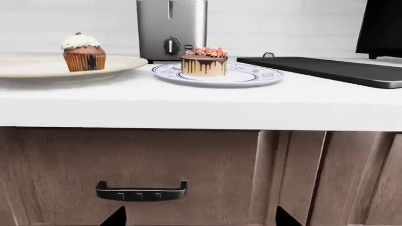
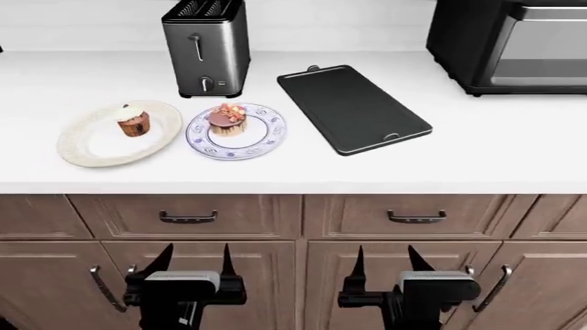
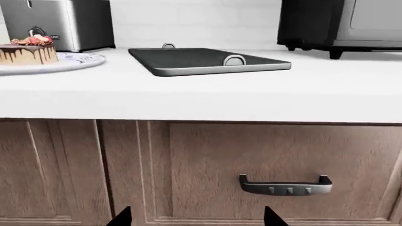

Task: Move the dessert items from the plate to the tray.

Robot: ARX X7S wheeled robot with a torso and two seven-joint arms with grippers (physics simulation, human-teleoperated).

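Desserts first: the brown cupcake with white frosting and a dark berry (image 2: pixel 134 122) sits on the plain cream round plate (image 2: pixel 87 152), and the small round chocolate drip cake topped with strawberries and nuts (image 2: pixel 227 119) sits on the blue-patterned white plate (image 2: pixel 261 141) just beside it, both on the white tabletop (image 2: pixel 477 148). The flat black rectangular tray (image 2: pixel 353 106) lies bare to the right of the patterned plate, angled, with the steel upright toaster (image 2: pixel 207 45) behind the plates and a black oven (image 2: pixel 509 41) at the far right. Nothing has been lifted yet, so you are at the very start, by my reading. Your left claw (image 2: pixel 192 265) and right claw (image 2: pixel 385 265) hang low in front of the wooden cabinet drawers, fingers spread apart and holding nothing. Next you will likely need to raise an arm above the tabletop edge and come down over one dessert; the drip cake lies nearest the tray.
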